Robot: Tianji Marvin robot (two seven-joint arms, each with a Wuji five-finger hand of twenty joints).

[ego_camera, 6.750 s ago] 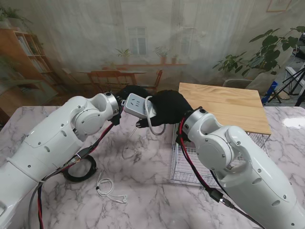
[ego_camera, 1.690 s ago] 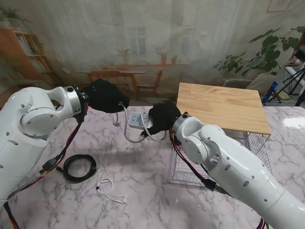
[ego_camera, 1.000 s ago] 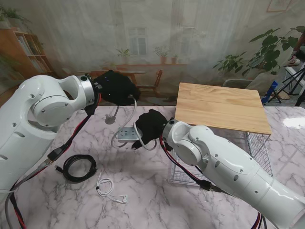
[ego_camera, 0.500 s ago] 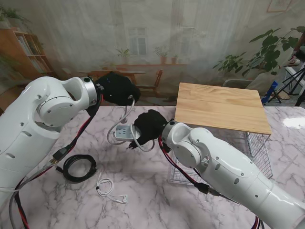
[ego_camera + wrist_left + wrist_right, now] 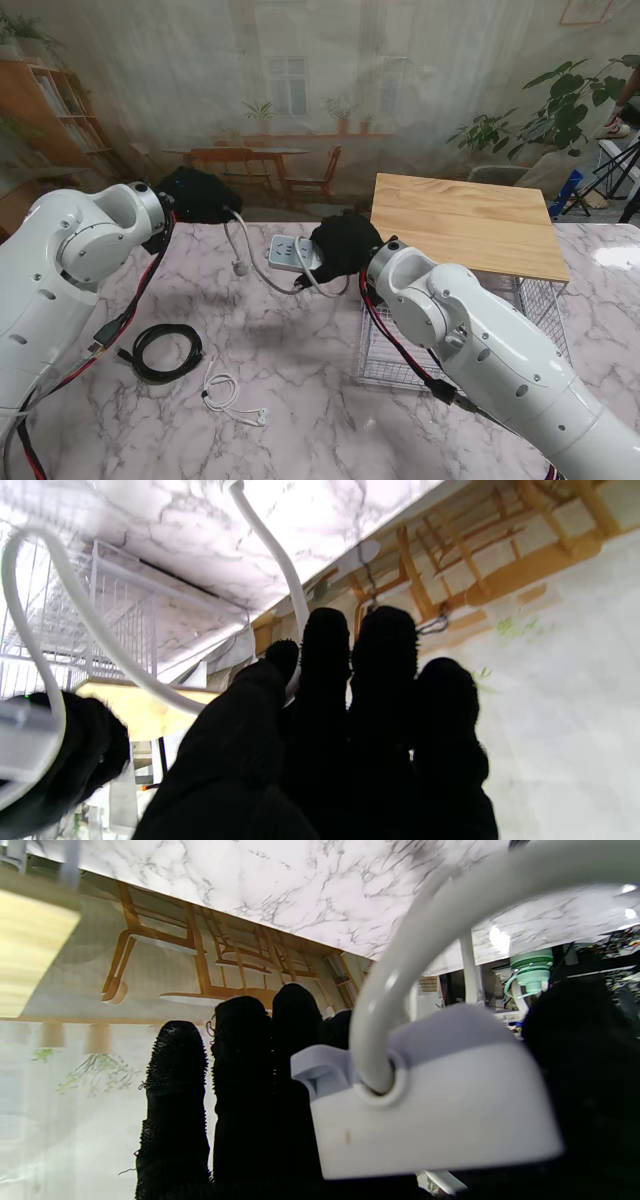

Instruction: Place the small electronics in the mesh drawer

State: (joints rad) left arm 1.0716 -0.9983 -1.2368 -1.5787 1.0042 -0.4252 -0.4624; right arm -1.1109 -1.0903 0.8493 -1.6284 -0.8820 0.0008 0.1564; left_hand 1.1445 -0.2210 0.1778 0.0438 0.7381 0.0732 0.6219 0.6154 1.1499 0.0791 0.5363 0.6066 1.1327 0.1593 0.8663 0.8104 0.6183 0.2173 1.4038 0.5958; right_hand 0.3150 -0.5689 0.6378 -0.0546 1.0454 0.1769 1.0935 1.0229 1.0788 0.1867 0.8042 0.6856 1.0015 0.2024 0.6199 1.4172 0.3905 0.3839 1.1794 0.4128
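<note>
**Ana:** Stand view, starting nearest me: a white earphone cable [image 5: 232, 397] lies loose on the marble table [image 5: 300, 420], and just past it on the left sits a coiled black cable [image 5: 165, 351]. Both wait untouched.

**Ben:** And the mesh drawer [image 5: 400, 362]?

**Ana:** On the right, under the wooden board [image 5: 465, 225], pulled out toward me. The right forearm hides most of it, so I can't tell what is inside.

**Ben:** Farther out?

**Ana:** The right hand [image 5: 343, 248] is closed around the white power strip [image 5: 283, 252], held up off the table just left of the drawer. Its wrist view shows the strip's end [image 5: 430, 1105] pressed between thumb and fingers. The strip's white cord [image 5: 243, 245] loops across to the left hand [image 5: 196, 194], which pinches it between thumb and fingers [image 5: 325, 645].

**Ben:** What could go wrong?

**Ana:** 2 things, I judge. The loose loops could snag on the drawer's wire front as the strip goes over. And if the hands move apart, the cord could pull tight and twist the strip out of the right hand's hold.
</note>
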